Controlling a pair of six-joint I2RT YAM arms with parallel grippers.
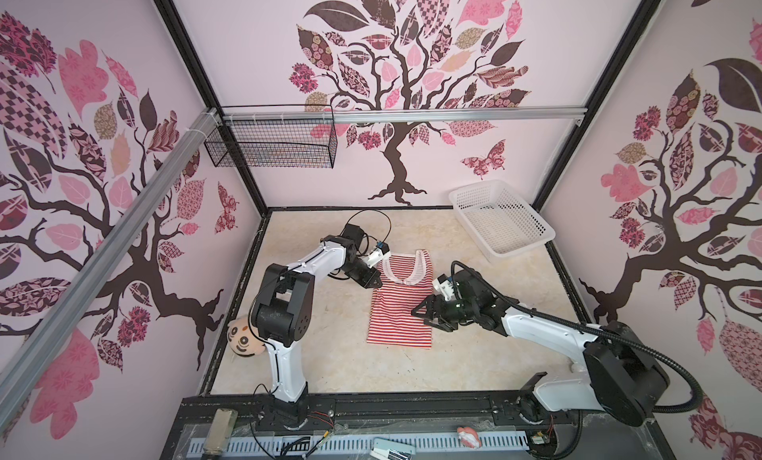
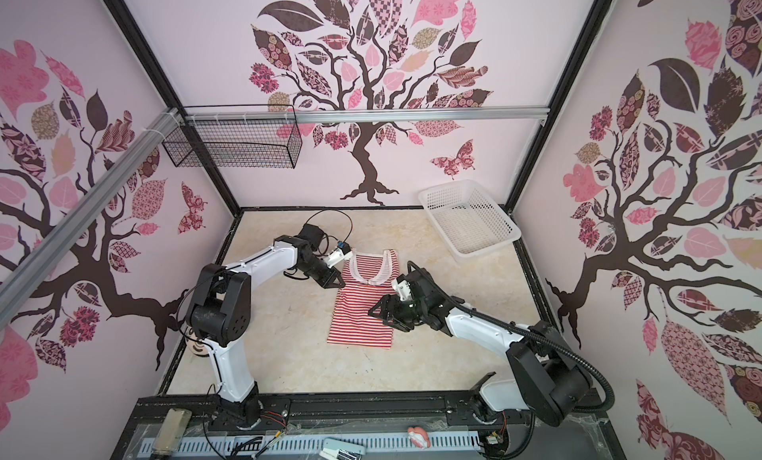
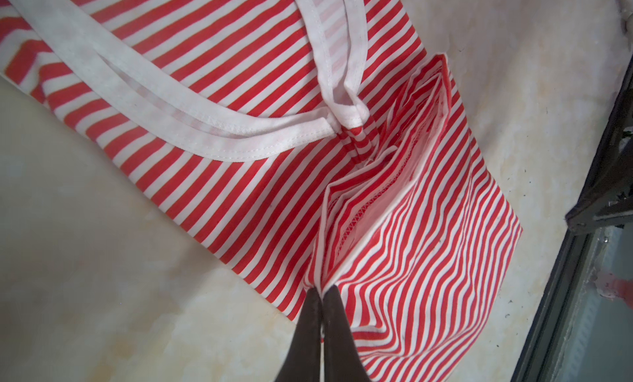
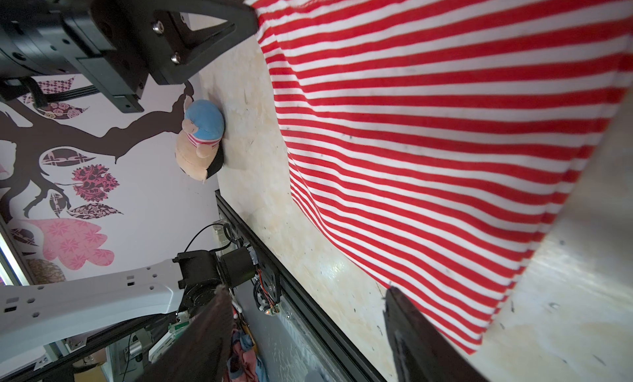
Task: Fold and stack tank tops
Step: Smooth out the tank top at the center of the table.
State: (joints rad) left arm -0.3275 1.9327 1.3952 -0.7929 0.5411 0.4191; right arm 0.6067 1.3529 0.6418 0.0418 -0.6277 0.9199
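Your tank top (image 1: 399,313) lay flat mid-table (image 1: 330,355), neck toward the back wall. It had thin red-and-white stripes, white trim round the scooped neck, and one side turned in, showing its seam. Your left gripper (image 3: 321,296) was pressed together, pinching that side's edge. Your right gripper (image 4: 305,294) stood spread at the opposite edge.

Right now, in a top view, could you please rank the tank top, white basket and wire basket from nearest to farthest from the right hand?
1. Tank top: table centre, at the right hand.
2. White basket: table's far right corner.
3. Wire basket: hung high, far left.
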